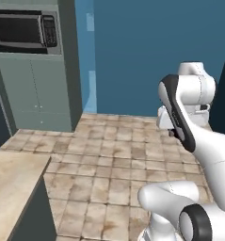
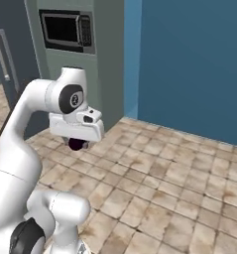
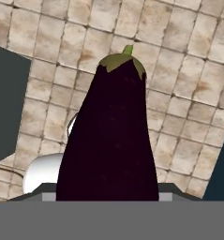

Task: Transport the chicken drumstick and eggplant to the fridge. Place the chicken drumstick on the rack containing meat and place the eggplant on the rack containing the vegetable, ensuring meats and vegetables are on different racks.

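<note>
gripper: clamped on the dark purple, almost black oval eggplant, you can see its green stem end pointing away from the hand | eggplant: held in the air above the tan tiled floor | around: grey-green column with built-in microwave behind the arm, blue wall

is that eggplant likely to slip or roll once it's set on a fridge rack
Probably apt to roll: the eggplant is a smooth, rounded oval with no flat side. Its glossy dark skin looks slippery, so it may slide in the end effector. It looks firm, not floppy, standing straight in the grip.
</note>
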